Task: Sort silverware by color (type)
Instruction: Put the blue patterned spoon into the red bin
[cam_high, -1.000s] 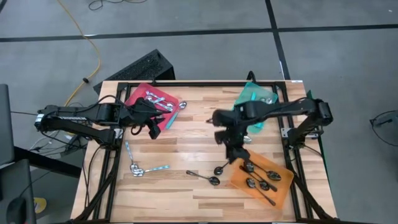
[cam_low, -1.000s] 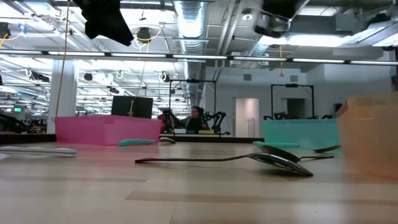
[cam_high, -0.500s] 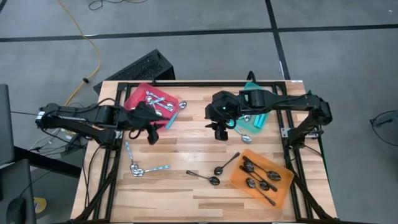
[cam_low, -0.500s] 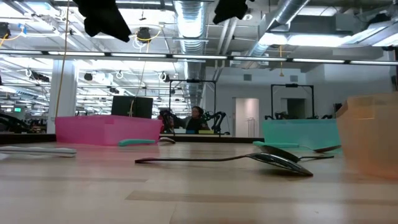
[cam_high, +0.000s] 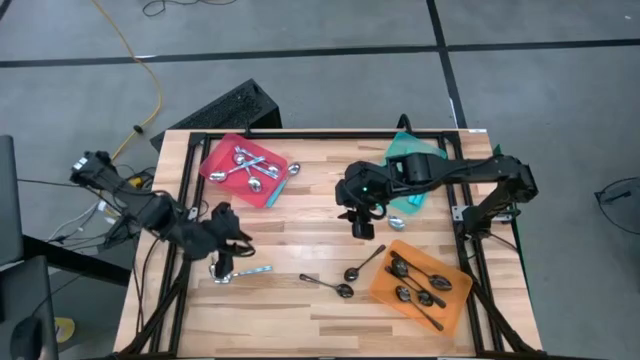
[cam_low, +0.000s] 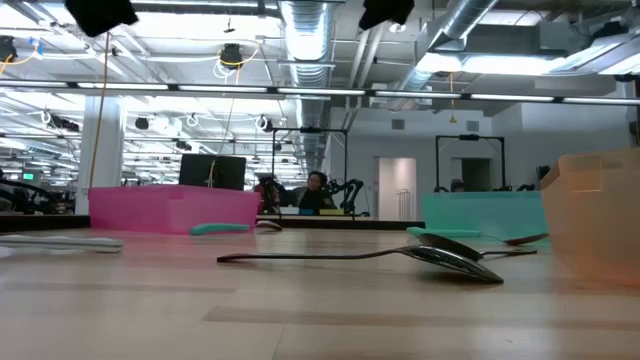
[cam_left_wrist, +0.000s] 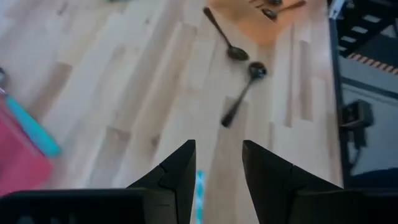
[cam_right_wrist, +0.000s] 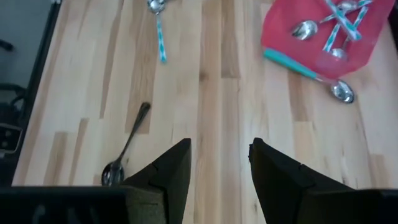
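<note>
My left gripper hangs open over the near-left part of the table, high above a teal-handled spoon and a silver spoon; the teal handle shows between its fingers. Also open, my right gripper hovers mid-table, between the teal tray and the orange tray. Two black spoons lie flat on the wood. Several black spoons lie in the orange tray, and silver and teal-handled ones in the red tray.
A teal-handled spoon leans out over the red tray's edge onto the table. A black frame rail runs round the table. Bare wood lies between the trays at mid-table. A black box sits on the floor beyond the far-left corner.
My left gripper has swung from beside the red tray toward the near-left edge and now hangs over the loose spoons there. My right gripper has drawn back from the orange tray toward mid-table. No spoon has moved.
</note>
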